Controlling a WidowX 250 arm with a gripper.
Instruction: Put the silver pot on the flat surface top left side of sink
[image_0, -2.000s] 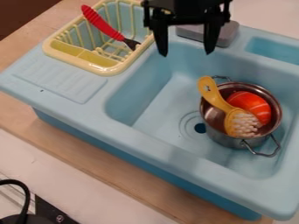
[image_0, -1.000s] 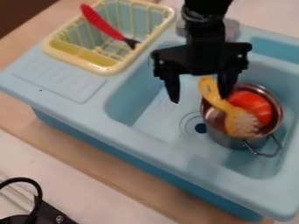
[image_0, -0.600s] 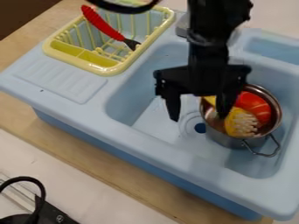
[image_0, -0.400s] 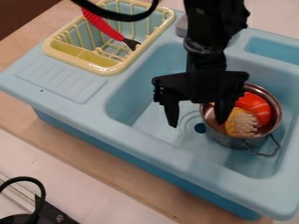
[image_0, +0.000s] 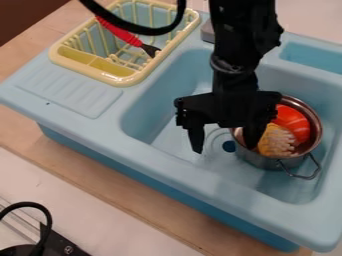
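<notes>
Step in hand: lining up for the grasp, I'd say; pickup not made yet. Tool (image_0: 224, 147) is wide open, nothing between its fingers. It hangs over the sink (image_0: 200, 180) basin. Silver pot (image_0: 267, 162) sits in the basin, just right of the tool as viewed, brush (image_0: 275, 144) and orange toy food (image_0: 292, 122) inside. One finger overlaps the pot's tool-side edge, the other is outside it, over the basin. Can't tell if anything touches.

Next: straddle the pot wall, one finger in, one out, lower if there's room, close, then lift clear of the basin. Check that the inner finger gets wall, not brush. One-sided grip will probably tilt the load, so lift slowly. Likely target is the ribbed panel (image_0: 73, 92), up and left of the tool, next to the dish rack (image_0: 123, 81). Keep clear of the rack when placing.
</notes>
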